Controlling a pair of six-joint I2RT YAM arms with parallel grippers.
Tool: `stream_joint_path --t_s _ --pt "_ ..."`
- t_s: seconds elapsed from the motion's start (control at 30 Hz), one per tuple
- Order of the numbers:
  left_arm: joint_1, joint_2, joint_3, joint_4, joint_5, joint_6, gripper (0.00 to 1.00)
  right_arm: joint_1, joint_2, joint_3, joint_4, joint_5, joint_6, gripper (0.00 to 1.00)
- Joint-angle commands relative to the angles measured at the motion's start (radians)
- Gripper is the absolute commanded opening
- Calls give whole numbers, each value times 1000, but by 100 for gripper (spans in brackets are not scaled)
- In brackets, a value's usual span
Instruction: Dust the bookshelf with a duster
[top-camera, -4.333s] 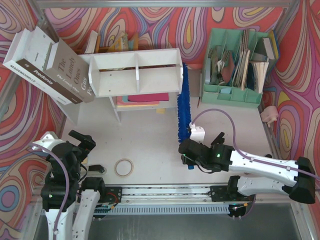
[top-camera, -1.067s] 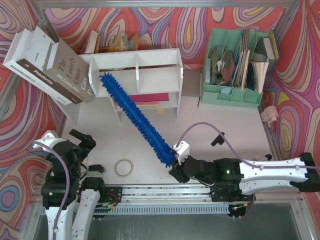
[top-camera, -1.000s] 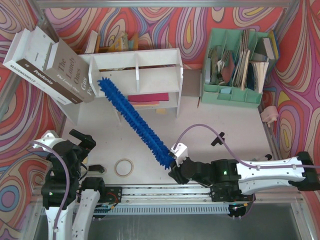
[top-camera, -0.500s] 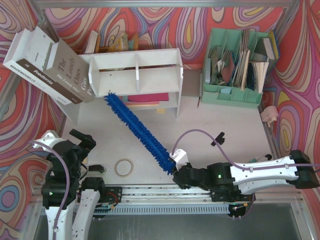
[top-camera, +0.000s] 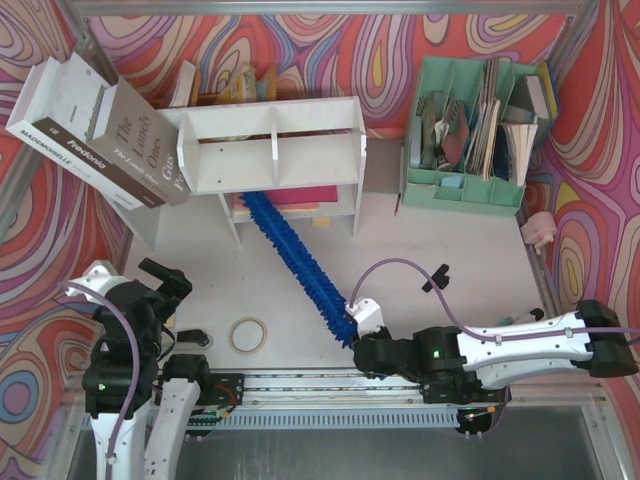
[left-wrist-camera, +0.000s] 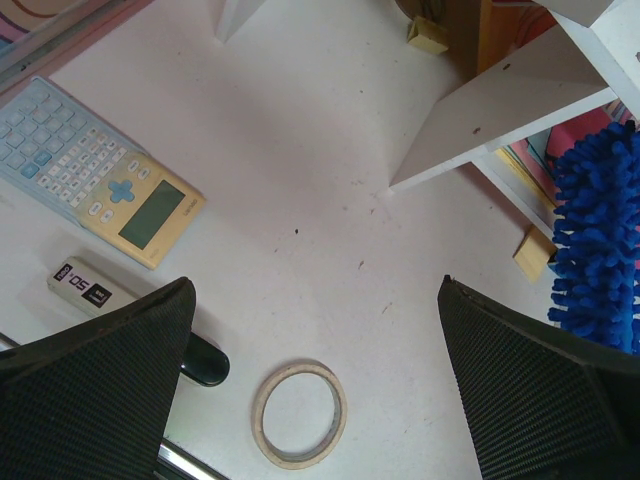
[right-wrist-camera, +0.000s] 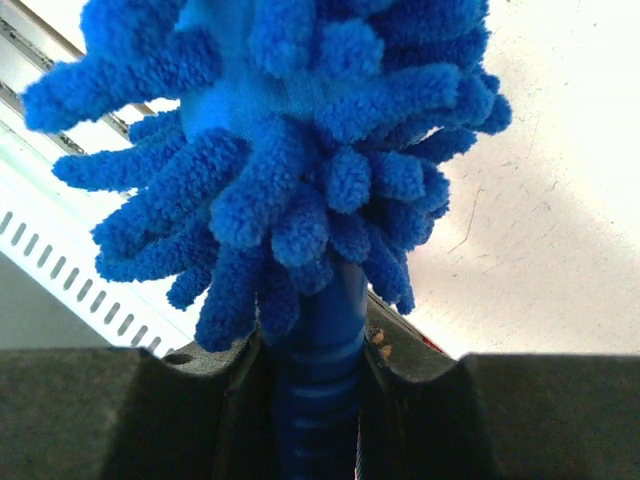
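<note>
2 arms on this rig, and only 1 has anything in it. The right gripper (top-camera: 356, 340) sits low near the front edge of the table (top-camera: 450, 260), and its jaws are clamped on the thin blue handle of the duster (top-camera: 295, 260). The right wrist view shows it best: the ribbed handle is pinched between the 2 dark fingers (right-wrist-camera: 150, 420), with the shaggy blue head (right-wrist-camera: 290, 150) bunched up right above them.

From that grip the duster runs diagonally up and to the left across the table. Its far end reaches the lower shelf of the bookshelf (top-camera: 270, 125), on the left side, right by the pink stuff (top-camera: 300, 194) stacked there. I can't tell whether the bristles actually touch the shelf board or just sit in front of it.

The left gripper (top-camera: 165, 280) is parked over the near left corner, jaws wide apart and holding nothing. Its own camera looks down at a tape roll (left-wrist-camera: 300, 415) and a calculator (left-wrist-camera: 100, 170) on the table, with the bookshelf's leg (left-wrist-camera: 500, 110) and a bit of blue fluff (left-wrist-camera: 600, 240) at the right edge.

The green file organizer (top-camera: 470, 190) stands well off to the right, and some books (top-camera: 120, 140) lean against the shelf's left side.
</note>
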Motion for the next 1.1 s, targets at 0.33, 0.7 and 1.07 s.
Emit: stream_joint_path --t_s 0.33,0.7,1.07 --pt "5 -1 -15 10 -3 10 98 -30 250 200 164 98 -58 0" --pt "5 -1 -16 12 -2 11 98 -136 294 262 221 80 -63 0" --pt "5 -2 -16 14 -1 10 98 -141 479 404 355 -44 -164 0"
